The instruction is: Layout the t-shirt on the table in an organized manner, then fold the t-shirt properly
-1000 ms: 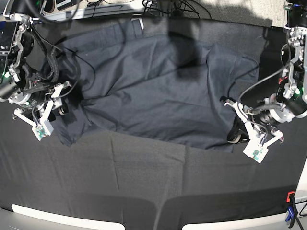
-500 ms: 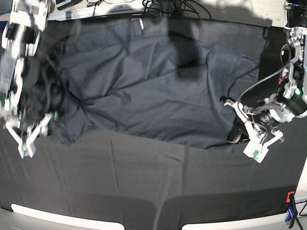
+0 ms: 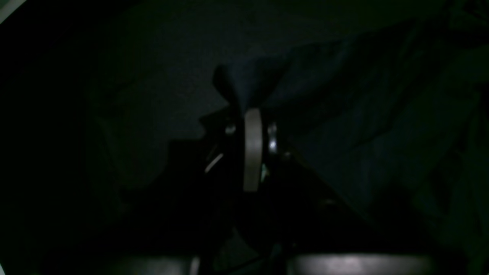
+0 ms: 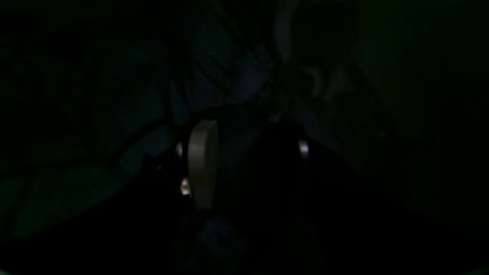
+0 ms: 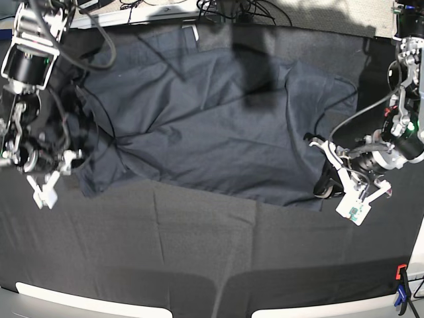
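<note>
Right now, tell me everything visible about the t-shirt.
The t-shirt is dark navy-charcoal, thin and smooth, spread mostly flat but wrinkled across the far half of the black-clothed table. A small white label shows at its far edge. The left pincer is shut on a pinch of its fabric at one edge; the right pincer, open, sits beside the opposite edge.

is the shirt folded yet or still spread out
Spread out, not folded: the t-shirt lies open but wrinkled across the table, with the left gripper pinching its corner.
</note>
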